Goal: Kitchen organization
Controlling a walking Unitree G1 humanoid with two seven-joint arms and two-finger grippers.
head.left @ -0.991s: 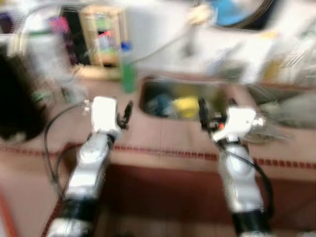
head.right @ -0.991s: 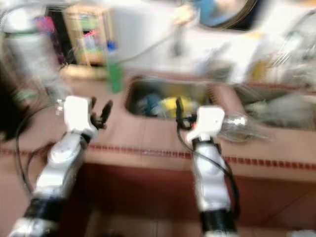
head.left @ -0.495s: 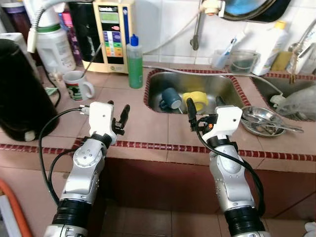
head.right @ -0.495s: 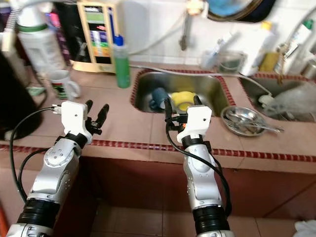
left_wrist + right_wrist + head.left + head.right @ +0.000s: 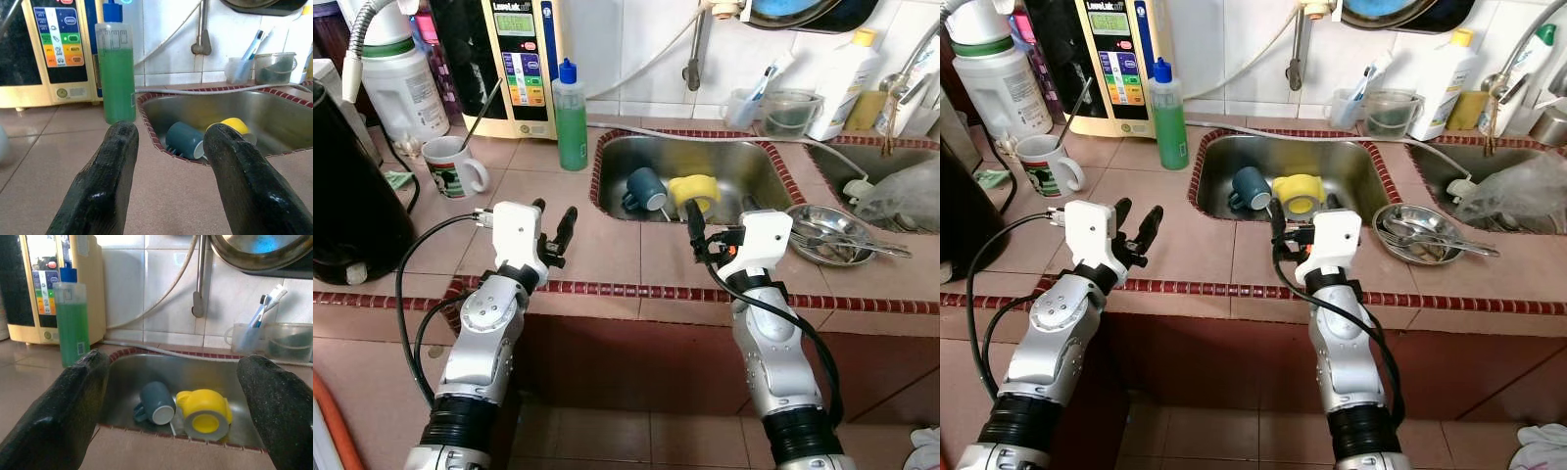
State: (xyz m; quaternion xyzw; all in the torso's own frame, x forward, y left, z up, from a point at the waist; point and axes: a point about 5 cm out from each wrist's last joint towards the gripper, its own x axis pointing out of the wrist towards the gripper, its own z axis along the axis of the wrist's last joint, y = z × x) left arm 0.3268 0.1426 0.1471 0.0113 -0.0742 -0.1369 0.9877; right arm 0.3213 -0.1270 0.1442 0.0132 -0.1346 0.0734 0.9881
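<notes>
- In the metal sink (image 5: 773,171) lie two cups on their sides: a dark blue cup (image 5: 643,189) and a yellow cup (image 5: 695,192). They touch each other, and their bottoms face the robot.
- The blue cup has a white bottom. The yellow cup has a handle on top.
- Over the pink tile counter (image 5: 607,245), the left gripper (image 5: 551,227) hangs with its two black fingers a little apart, holding nothing.
- The right gripper (image 5: 717,217) hangs just before the sink's near edge, fingers spread wide, holding nothing.
- A green soap bottle (image 5: 572,117) with a blue cap stands just beside the sink's left corner.
- A white mug (image 5: 450,166) stands further left, near a big white jug (image 5: 399,83).
- A metal bowl (image 5: 830,235) with spoons sits to the right of the sink.
- A thin hose (image 5: 734,142) runs across the back of the sink.
</notes>
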